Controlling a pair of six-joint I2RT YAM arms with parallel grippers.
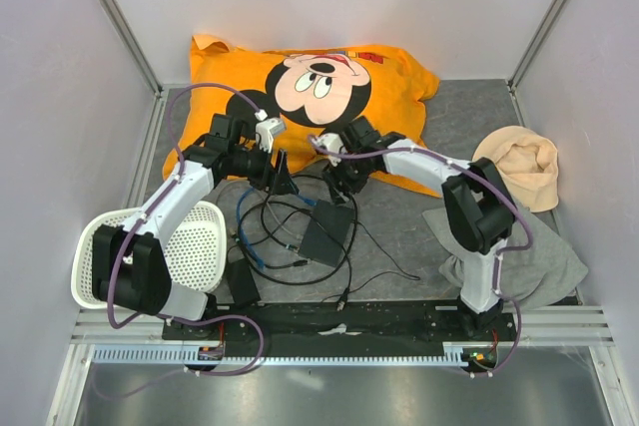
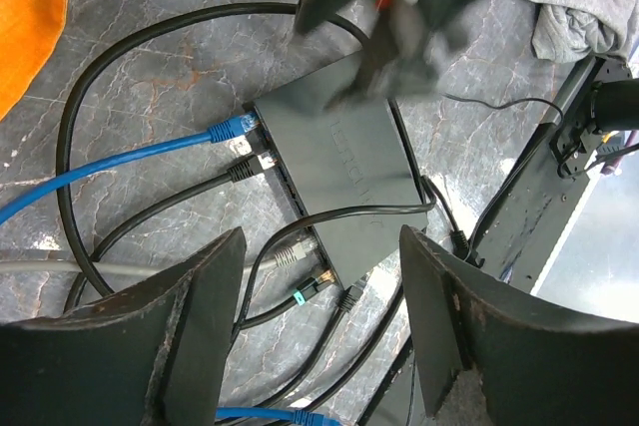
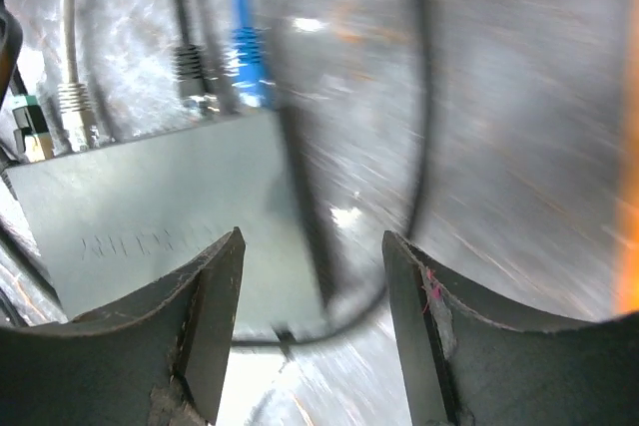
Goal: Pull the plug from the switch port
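Note:
The switch (image 1: 327,231) is a flat matte-black box on the grey mat, with several cables plugged into one edge. In the left wrist view the switch (image 2: 349,162) holds a blue plug (image 2: 232,129), a black plug (image 2: 245,169), a grey plug (image 2: 285,253) and a green-tagged black plug (image 2: 310,286). My left gripper (image 2: 319,316) is open and empty above the plug edge. My right gripper (image 3: 312,316) is open and empty above the switch (image 3: 170,207), opposite its plugs; the blue plug (image 3: 250,67) shows beyond. In the top view both grippers (image 1: 283,179) (image 1: 339,179) hover behind the switch.
An orange Mickey Mouse pillow (image 1: 389,82) lies at the back. A white basket (image 1: 190,246) stands at the left, with a narrow black power brick (image 1: 243,281) beside it. A beige cloth (image 1: 519,167) and a grey cloth (image 1: 544,256) lie at the right. Black cables loop around the switch.

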